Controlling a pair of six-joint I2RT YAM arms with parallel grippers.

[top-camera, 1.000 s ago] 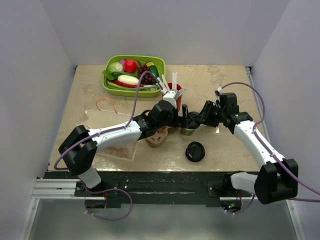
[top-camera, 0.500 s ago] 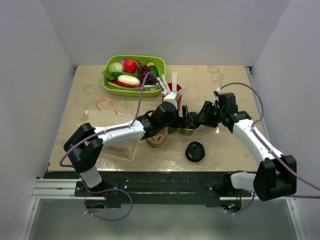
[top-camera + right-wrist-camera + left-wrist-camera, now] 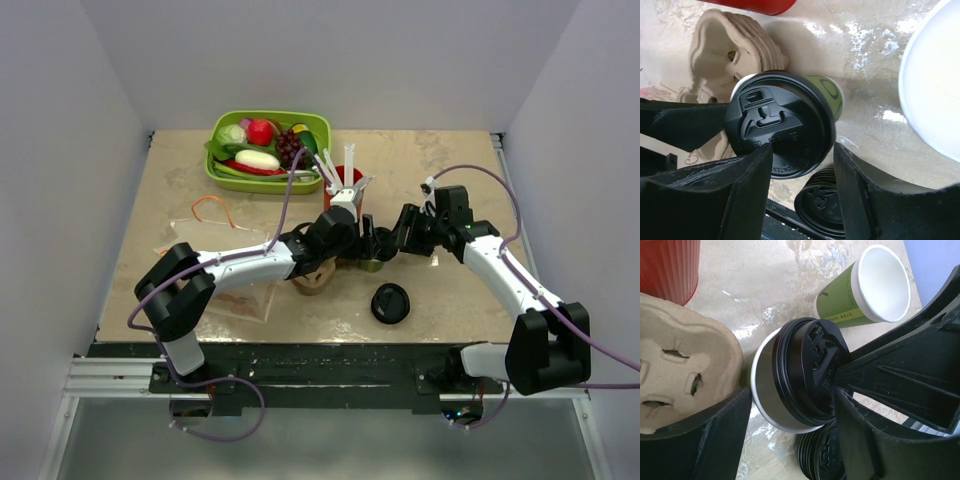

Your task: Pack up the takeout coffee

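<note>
Left wrist: lidded takeout coffee (image 3: 812,375) just beside cup carrier (image 3: 685,355), bracketed by left gripper (image 3: 792,405) and right gripper (image 3: 801,160); cannot tell if either grips. Likely light, crushable paper: squeeze mid-wall gently.

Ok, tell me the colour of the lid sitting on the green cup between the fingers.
The lid is black; the right wrist view shows it best.

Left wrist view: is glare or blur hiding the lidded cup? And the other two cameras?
Left wrist: lidded cup sharp, glare only on the tabletop behind it; right wrist: black lid crisp, open cup's white rim at the right edge bright and soft; top external: even light, no glare, but left hand and right hand crowd the cup.
</note>
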